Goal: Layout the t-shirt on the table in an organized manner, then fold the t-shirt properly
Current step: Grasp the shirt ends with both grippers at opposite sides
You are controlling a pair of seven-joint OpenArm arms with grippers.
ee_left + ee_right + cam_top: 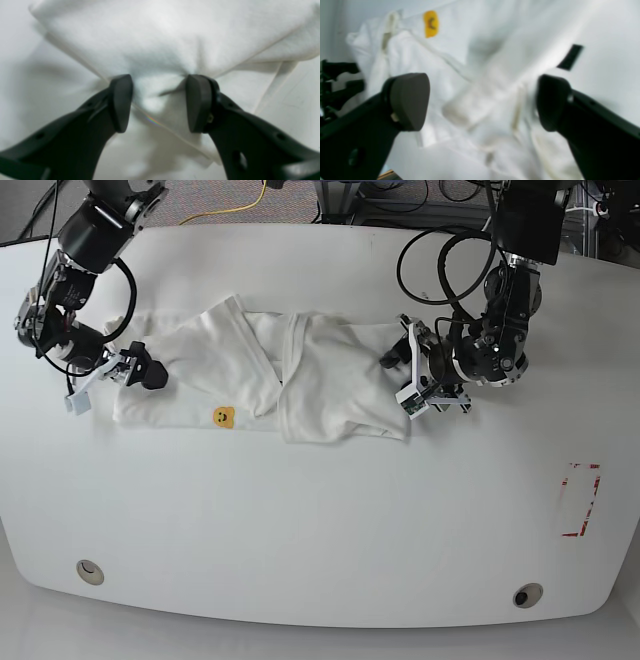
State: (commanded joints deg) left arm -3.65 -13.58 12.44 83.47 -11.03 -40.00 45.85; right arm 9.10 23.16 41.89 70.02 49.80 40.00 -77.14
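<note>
The t-shirt (300,375) lay bunched across the far half of the desk (320,520), with one arm at each end of it. Its long axis ran side to side across the desk, from the right gripper (135,367) to the left gripper (405,375). A small yellow patch showed near the front edge. Which end was the collar I could not tell; the cloth was folded over itself in several overlapping flaps.

The left gripper's jaws stood apart with a bunched ridge of fabric rising between the pads, the hem edges crossing just below. They straddled the cloth but had not closed on it. The right gripper's jaws were wide apart too, with the shirt's rumpled end beyond them and nothing held.

The likeliest trouble, to my eye, was at the left end. Where those jaws sat, more than one layer was stacked, so closing there could catch two or three layers together, and any pull would then drag the whole bundle rather than open it out. A shallow bite on so soft a ridge could also slip free. And if one arm pulled before the other had a hold, the shirt would probably slide across the smooth desk instead of stretching flat.
</note>
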